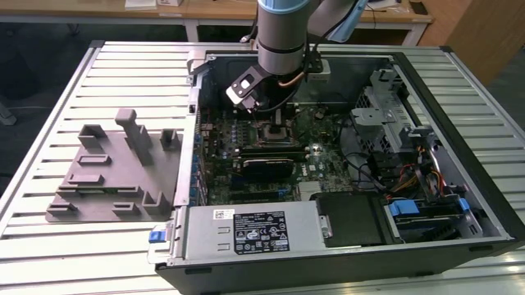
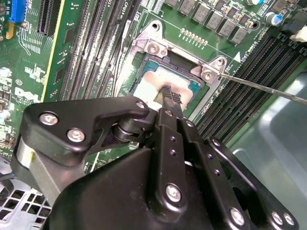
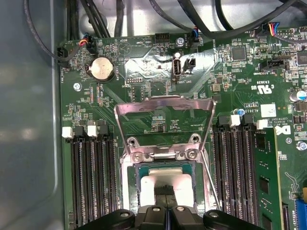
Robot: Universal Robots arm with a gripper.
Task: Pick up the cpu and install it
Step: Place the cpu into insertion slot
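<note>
The small flat square cpu with its silver-grey metal top plate (image 2: 146,86) (image 3: 156,184) is lying flat in the socket on the green motherboard (image 3: 144,86), with its edges sitting inside the silver metal socket frame (image 2: 153,48). The black gripper (image 2: 169,96) is hanging straight over the middle of the cpu with its fingers pressed together into one narrow tip. The tip is reaching the top plate, though it cannot be told whether it is touching. The hinged metal load plate (image 3: 163,112) is standing open on the far side of the socket, and a thin steel lever rod (image 2: 259,87) is running out from one frame corner. Rows of long black memory slots (image 3: 88,177) (image 3: 237,167) are flanking the socket closely on both sides, leaving open room only directly above it. In the exterior view the arm is reaching down into the open black computer case (image 1: 459,86), whose walls are hemming in the board. A silver power supply box (image 1: 246,230) is filling the case's near edge. A grey plastic fixture (image 1: 110,175) is resting well apart on the slatted metal table (image 1: 49,246), to the exterior view's left.
</note>
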